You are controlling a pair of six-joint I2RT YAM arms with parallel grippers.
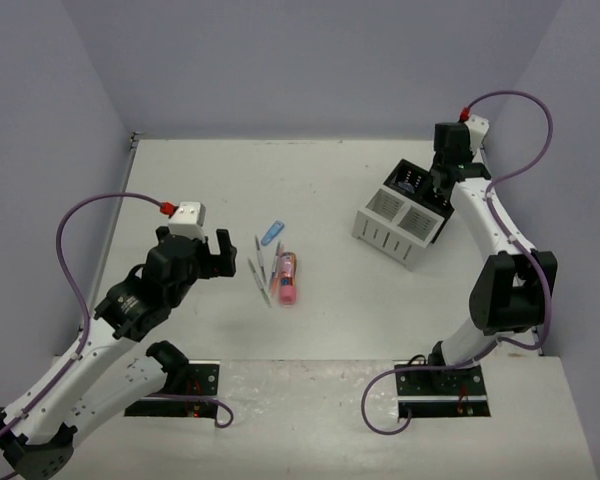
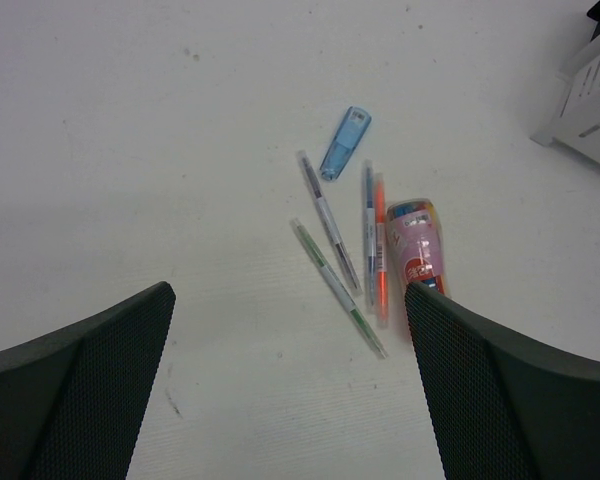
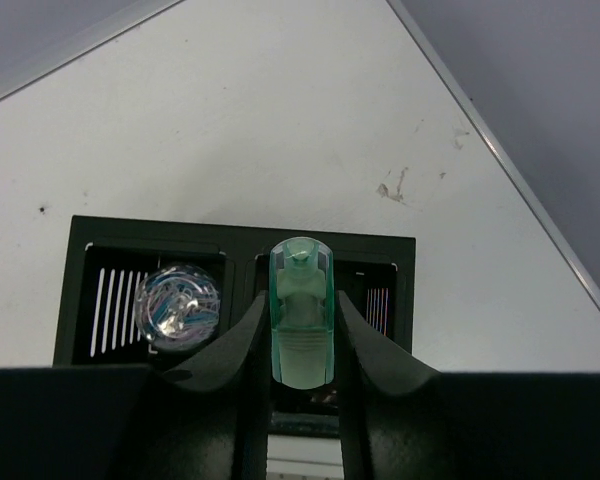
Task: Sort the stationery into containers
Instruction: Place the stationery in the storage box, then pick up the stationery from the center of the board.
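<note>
Item: green capsule (image 3: 300, 330), pinched in my right fingers (image 3: 242, 350), over a cell of the black organizer (image 3: 240, 232). I'd lower it centred before releasing. My left fingers (image 2: 90, 390) spread wide, empty, near the pens (image 2: 330, 225) on the worktop (image 2: 130, 120).

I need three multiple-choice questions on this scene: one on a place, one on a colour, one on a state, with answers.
1. Where is the green capsule piece? A. inside a white cell B. held in the right gripper, above the black half C. lying flat in a black cell
2. What colour is the loose capsule beside the pens? A. pink B. black C. blue
3. How is the left gripper? A. open, empty B. shut on a pen C. shut, empty
Key: 1 B, the right wrist view shows it clamped there; 2 C, it shows clear blue; 3 A, its jaws stand wide apart.
</note>
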